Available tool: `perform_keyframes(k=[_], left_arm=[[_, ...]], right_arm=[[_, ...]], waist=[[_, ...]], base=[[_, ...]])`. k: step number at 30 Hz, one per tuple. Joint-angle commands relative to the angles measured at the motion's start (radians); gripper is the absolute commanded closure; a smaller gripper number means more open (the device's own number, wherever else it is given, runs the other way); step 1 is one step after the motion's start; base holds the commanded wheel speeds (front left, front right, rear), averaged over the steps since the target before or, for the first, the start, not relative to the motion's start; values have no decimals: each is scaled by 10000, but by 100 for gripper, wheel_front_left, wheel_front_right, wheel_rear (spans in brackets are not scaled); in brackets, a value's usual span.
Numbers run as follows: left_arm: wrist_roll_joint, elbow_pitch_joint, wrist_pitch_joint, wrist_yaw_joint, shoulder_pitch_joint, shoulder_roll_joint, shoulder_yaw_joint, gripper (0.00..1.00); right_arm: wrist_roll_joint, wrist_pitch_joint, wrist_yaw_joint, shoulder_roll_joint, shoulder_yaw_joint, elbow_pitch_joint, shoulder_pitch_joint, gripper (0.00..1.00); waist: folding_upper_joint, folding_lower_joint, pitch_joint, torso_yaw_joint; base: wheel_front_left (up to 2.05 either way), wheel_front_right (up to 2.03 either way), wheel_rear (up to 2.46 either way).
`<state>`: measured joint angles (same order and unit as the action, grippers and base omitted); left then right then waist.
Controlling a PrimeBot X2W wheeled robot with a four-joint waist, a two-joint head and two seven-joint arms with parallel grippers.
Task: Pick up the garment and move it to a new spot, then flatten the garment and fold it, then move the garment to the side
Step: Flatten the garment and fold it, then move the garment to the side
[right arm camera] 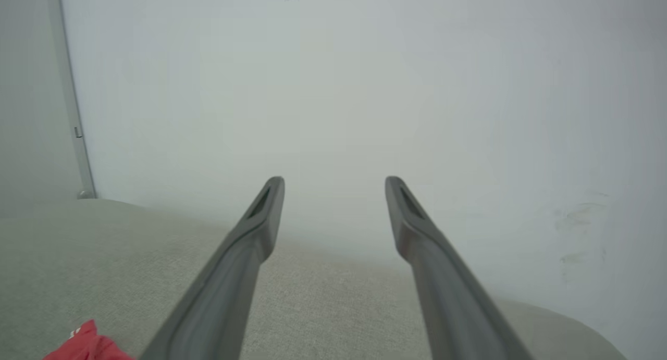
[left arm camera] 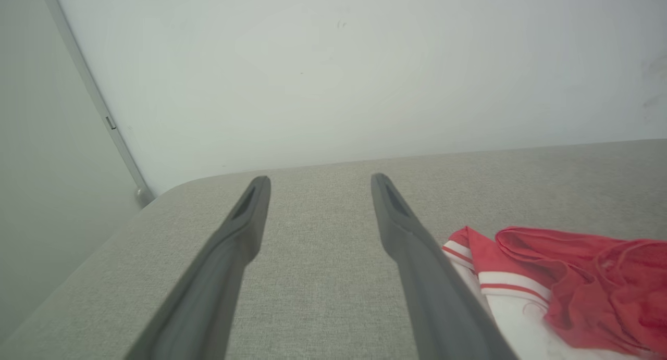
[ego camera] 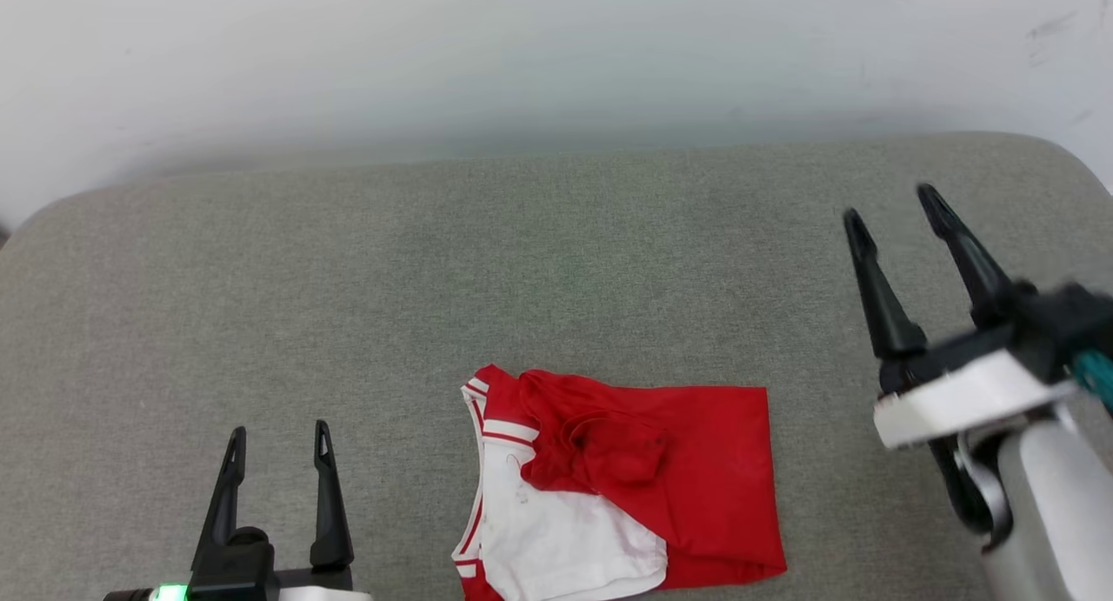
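The red jersey (ego camera: 661, 470) lies bunched, white inside showing, near the front edge of the grey cushion (ego camera: 435, 262), between your left gripper (ego camera: 280, 429) and right gripper (ego camera: 891, 205), both wide and empty. Pinch only the loose top fold and you risk lifting one layer, tangling it worse.

The jersey (ego camera: 696, 479) is made of thin soft cloth, red with slight sheen, matt white inside; the pad (ego camera: 348, 279) is covered with grey woven cloth, slightly rough; the fingers (left arm camera: 234, 245) of the left gripper (ego camera: 280, 429) are seen as dark matt plastic.
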<state>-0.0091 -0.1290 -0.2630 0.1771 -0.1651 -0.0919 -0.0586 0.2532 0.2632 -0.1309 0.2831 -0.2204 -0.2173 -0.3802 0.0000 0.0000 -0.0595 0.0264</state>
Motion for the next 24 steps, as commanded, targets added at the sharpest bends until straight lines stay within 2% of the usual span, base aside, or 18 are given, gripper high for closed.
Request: perform_keyframes(k=[1, 5, 10, 17, 24], left_arm=[[2, -25, -22, 17, -98, -3, 6, 0], [-17, -29, -22, 1, -130, 24, 4, 0], [-56, -44, -22, -57, -212, 58, 22, 0], [-93, 57, -22, -169, -361, 92, 91, 0], [-83, 150, -22, -257, -353, 122, 150, 0]], right_arm=[[-118, 6, 4, -275, 291, 214, 546, 0], [-691, 9, 4, -1102, 1419, 1361, 2014, 0], [-911, 11, 4, -1667, 2021, 1922, 3371, 0], [-955, 13, 4, -2049, 2166, 1898, 4465, 0], [-1017, 13, 4, -2194, 2354, 2051, 4417, 0]], waist=[[0, 0, 18, 16], [0, 0, 97, 30], [0, 0, 169, 17], [0, 0, 249, -49], [0, 0, 242, -109]], base=[[0, 0, 0], [0, 0, 0], [0, 0, 0], [0, 0, 0], [0, 0, 0]])
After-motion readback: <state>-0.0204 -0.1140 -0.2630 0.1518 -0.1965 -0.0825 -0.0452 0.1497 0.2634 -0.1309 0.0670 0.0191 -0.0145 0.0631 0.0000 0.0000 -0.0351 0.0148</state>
